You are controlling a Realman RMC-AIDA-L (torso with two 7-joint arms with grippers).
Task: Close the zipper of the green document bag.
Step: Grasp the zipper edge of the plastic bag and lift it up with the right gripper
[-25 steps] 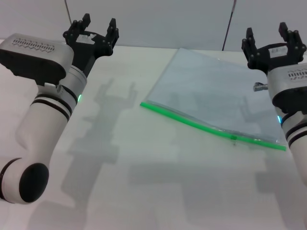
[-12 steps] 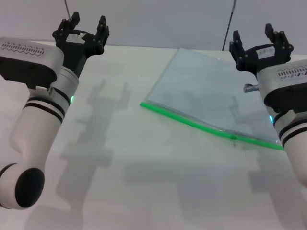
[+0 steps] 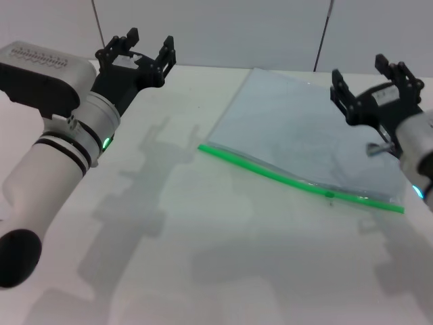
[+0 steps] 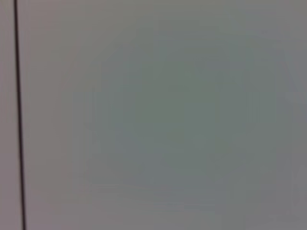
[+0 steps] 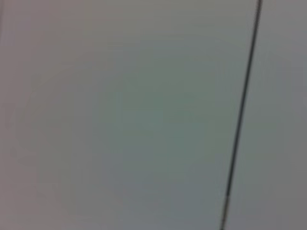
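Observation:
The green document bag lies flat on the white table, right of centre in the head view, a translucent pale blue-grey pouch. Its zipper is a bright green strip along the near long edge, with a tiny dark slider toward the right end. My left gripper hangs open in the air at the far left, well away from the bag. Over the bag's right side my right gripper is open and holds nothing. Both wrist views show only a blank wall.
The white table spreads wide in front of the bag. A pale wall with thin dark seams rises behind it. One dark seam crosses the left wrist view, another dark seam the right wrist view.
My left gripper has swung right and slightly down. My right gripper has dropped lower and shifted right, staying above the bag's right side. The bag has not moved.

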